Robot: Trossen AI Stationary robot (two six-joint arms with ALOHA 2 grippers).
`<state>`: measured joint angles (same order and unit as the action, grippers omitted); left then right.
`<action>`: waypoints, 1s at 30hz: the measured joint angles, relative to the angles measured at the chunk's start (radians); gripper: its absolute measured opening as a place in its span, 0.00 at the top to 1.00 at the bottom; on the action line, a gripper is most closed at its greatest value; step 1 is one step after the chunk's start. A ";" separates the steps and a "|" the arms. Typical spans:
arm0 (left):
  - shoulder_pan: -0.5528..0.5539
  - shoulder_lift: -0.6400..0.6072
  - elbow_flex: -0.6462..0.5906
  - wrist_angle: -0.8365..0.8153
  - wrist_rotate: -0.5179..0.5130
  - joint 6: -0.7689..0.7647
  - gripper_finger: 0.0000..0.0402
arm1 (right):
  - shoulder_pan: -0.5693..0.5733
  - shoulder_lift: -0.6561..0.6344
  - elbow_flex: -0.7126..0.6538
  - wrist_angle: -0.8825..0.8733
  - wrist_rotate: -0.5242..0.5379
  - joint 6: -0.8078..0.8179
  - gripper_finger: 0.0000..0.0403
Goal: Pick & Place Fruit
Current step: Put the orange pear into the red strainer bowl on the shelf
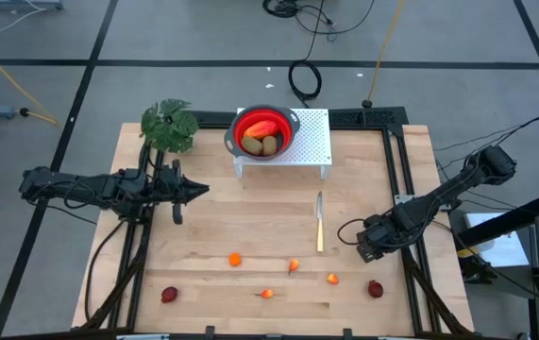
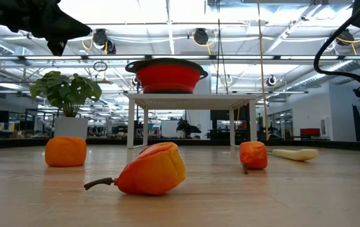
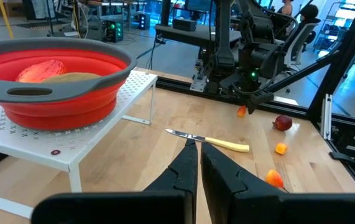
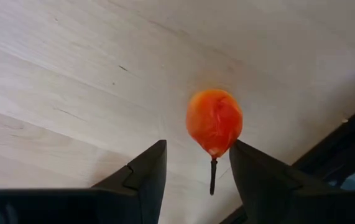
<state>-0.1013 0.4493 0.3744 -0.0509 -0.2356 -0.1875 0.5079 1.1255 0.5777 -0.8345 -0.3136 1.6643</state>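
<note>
Counting six fruits (image 1: 235,259) on the table (image 1: 250,217).

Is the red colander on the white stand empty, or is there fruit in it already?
Not empty. The red colander on the white stand holds a red-yellow oblong fruit and two brown oval ones.

The pale wooden counter (image 1: 250,236) was viewed from overhead and from surface level; the collapsible red colander (image 1: 265,132) was shared with the left wrist view.
</note>
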 joint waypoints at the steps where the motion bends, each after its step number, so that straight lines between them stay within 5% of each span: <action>1: 0.000 0.000 0.000 0.000 0.000 0.000 0.95 | 0.000 0.000 0.000 0.000 0.000 0.000 0.59; 30: 0.000 0.000 0.000 -0.002 0.002 0.000 0.95 | 0.000 -0.027 0.000 -0.004 -0.031 -0.007 0.65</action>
<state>-0.1013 0.4494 0.3744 -0.0528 -0.2340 -0.1873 0.5076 1.0988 0.5781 -0.8381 -0.3443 1.6575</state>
